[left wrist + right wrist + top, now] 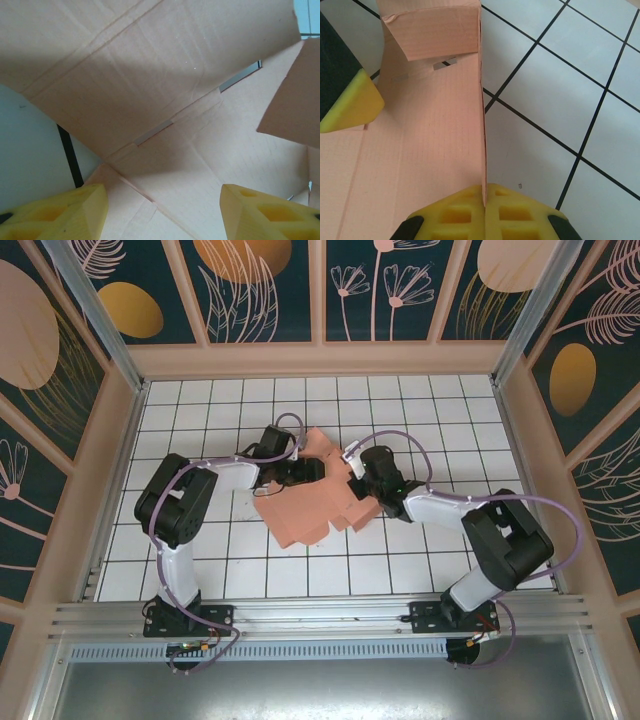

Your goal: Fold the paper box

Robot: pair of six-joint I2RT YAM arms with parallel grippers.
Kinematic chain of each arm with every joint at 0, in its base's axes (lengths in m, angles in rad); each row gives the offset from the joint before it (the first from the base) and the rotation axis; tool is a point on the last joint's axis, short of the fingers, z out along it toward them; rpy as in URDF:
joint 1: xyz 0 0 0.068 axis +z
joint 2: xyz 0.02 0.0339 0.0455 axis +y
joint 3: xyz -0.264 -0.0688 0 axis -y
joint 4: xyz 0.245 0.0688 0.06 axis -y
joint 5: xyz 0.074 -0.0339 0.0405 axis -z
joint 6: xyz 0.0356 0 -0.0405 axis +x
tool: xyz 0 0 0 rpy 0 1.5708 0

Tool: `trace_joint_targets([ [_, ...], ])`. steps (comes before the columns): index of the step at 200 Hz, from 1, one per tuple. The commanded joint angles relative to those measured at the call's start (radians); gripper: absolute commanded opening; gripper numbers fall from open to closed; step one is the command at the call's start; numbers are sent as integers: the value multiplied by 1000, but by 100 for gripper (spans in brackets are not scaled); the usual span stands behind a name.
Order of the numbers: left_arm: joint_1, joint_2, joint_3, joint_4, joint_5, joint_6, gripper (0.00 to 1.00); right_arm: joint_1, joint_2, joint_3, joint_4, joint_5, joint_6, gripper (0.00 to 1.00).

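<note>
Right wrist: right claw point(484, 194) tight on box point(430, 125) edge

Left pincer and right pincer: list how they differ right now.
The left pincer stands open with fingers wide apart; the right pincer is shut. The left pincer grips nothing, the paper box lying past its fingers; the right pincer pinches a raised edge of it. Both have yellow fingers.

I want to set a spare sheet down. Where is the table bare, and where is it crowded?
Bare: the tiled table between the paper box and the back wall; the near rows in front of the box; the far right corner. Crowded: the middle, where the left tool and the right tool, pinching a box edge, meet over the box.
</note>
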Motion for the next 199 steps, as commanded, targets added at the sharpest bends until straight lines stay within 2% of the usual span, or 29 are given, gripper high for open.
trace_joint_targets([
  [1,19,50,-28,-130,-180,-34,63,16,20,31,12,73,-14,0],
  [30,19,-47,-100,35,-93,-54,66,18,18,29,16,76,-12,0],
  [47,19,-146,-160,140,-78,-63,70,18,15,32,15,87,-17,0],
  [87,46,-356,-197,181,-161,-50,86,20,6,37,10,113,-47,0],
  [112,77,-444,-229,175,-227,-34,99,37,-6,34,15,177,-96,0],
  [154,126,-509,-280,179,-270,-36,99,90,-3,26,48,345,-236,0],
  [199,169,-548,-373,282,-331,-60,99,133,15,38,65,439,-319,0],
])
